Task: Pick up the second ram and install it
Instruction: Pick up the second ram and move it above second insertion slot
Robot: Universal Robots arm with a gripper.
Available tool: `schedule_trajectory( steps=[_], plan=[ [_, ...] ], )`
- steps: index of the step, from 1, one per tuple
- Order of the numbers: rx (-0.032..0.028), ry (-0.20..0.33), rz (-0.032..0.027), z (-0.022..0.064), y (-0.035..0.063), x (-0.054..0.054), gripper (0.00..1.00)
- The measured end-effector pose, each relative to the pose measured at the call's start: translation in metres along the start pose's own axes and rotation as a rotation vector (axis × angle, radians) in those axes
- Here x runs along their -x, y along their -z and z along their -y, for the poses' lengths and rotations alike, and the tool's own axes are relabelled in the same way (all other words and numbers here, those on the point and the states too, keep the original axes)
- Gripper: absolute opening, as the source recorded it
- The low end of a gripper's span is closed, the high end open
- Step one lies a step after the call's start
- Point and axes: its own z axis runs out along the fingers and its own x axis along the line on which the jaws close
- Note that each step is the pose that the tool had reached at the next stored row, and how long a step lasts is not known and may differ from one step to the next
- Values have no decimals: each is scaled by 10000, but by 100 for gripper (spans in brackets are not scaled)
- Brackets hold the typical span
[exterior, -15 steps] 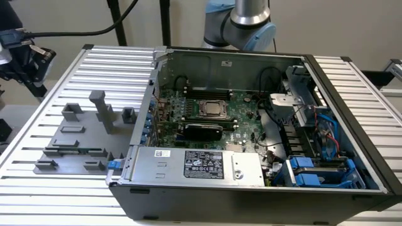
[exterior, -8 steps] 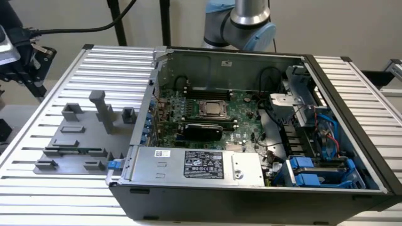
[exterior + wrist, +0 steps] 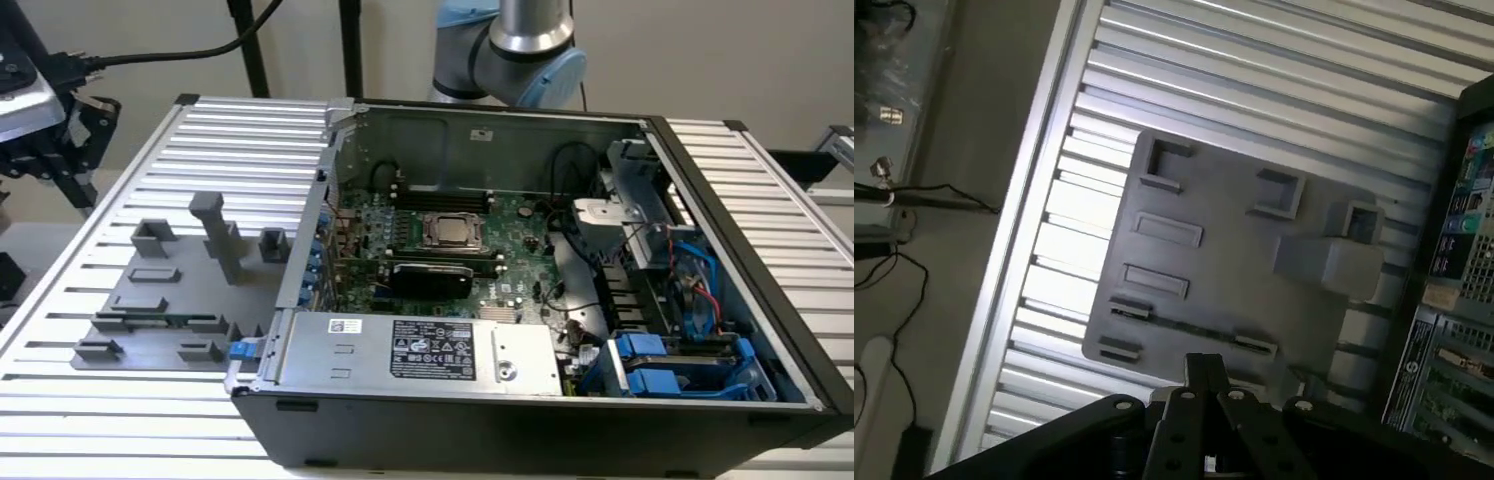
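The second ram (image 3: 167, 321) is a thin green stick standing on edge in a slot of the grey holder plate (image 3: 147, 290), at the exterior view's left of the open computer case. In the wrist view the ram (image 3: 1189, 326) shows edge-on as a dark line between two small clips on the holder plate (image 3: 1234, 250). My gripper (image 3: 64, 150) hangs high over the ribbed table's left side, well away from the ram. In the wrist view my gripper (image 3: 1205, 368) has its fingers closed to one tip with nothing between them, just short of the ram.
The open case (image 3: 534, 400) holds the motherboard (image 3: 514, 225) with a silver processor (image 3: 451, 230) and black memory slots (image 3: 441, 197) beyond it. A tall grey post (image 3: 214, 235) and small blocks stand up from the holder plate. Cables (image 3: 894, 200) lie off the table.
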Motion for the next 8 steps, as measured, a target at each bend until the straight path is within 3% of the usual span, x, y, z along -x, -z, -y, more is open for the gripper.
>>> schedule_trajectory(
  steps=[8],
  plan=[
    [26,1459,-63,1,-20,-1,0]
  ],
)
